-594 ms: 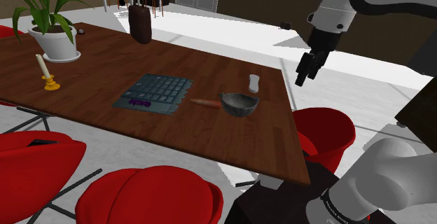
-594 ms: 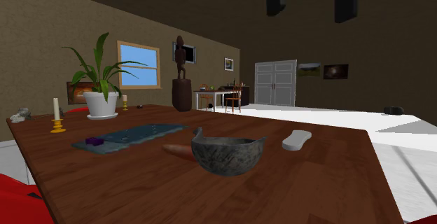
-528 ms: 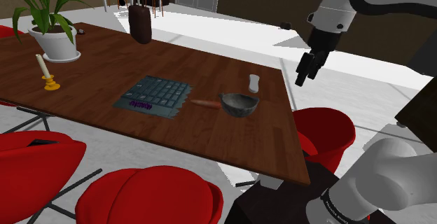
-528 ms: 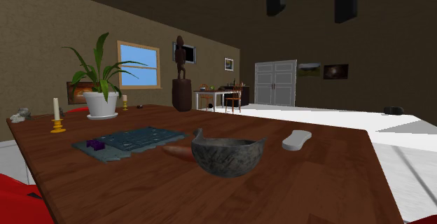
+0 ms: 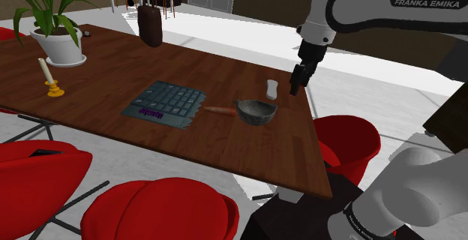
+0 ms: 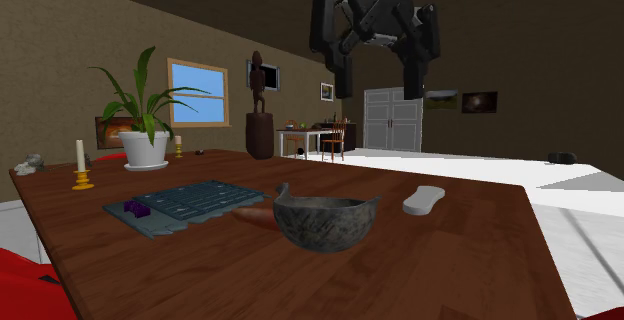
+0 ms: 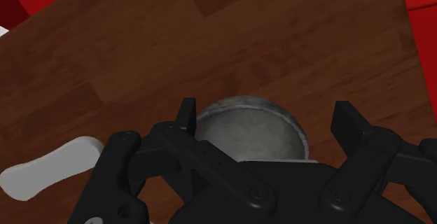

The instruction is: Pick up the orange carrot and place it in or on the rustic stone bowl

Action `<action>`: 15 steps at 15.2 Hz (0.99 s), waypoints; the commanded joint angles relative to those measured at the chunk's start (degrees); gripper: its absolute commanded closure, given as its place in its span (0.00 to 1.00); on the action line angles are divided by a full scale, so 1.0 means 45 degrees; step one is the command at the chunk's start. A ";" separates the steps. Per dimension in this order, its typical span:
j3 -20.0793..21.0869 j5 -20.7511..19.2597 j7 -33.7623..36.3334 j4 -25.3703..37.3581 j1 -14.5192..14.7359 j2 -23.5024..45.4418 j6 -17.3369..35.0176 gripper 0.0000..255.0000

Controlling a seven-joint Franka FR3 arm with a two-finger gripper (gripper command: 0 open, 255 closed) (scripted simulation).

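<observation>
Far left on the bench (image 5: 112,58): plant (image 5: 52,21) and candle (image 5: 49,77), well apart from the job. Left of centre: a grey keyboard (image 5: 165,102). Just right of it, the carrot (image 5: 219,111), reddish-orange, flat on the wood, long axis running across the frame, one end by the keyboard's corner, the other just beside the bowl (image 5: 256,111). Right of the bowl and a little further back, a small white thing (image 5: 271,89). Above that, right of centre, the claw (image 5: 295,88). From the second exterior view, claw (image 6: 380,90) hanging high over the bowl (image 6: 325,223), released, fingers (image 6: 415,76) well apart and holding nothing; carrot (image 6: 252,214) half hidden behind the bowl's left side. Through the wrist view, claw (image 7: 266,114) looking down into the bowl (image 7: 252,128), white thing (image 7: 49,170) off beside one finger. Hence: carrot down and to the left of the claw in the shoulder view, on the bowl's far side from it. Probably calls for a shift across the bowl, a descent, and fingers set across that long axis. Against half a second ago: claw moved in from beyond the bench's right edge and dropped lower into the second exterior view; carrot and bowl unmoved.
</observation>
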 commanded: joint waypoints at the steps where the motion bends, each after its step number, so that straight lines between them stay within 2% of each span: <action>1: 0.0007 -0.0038 -0.0398 0.0228 0.0131 0.0861 0.0670 0.00; 8: 0.0156 -0.0152 -0.1649 0.1463 0.0535 0.3936 0.2561 0.00; 15: 0.0474 -0.0360 -0.2738 0.3386 0.0900 0.7084 0.3831 0.00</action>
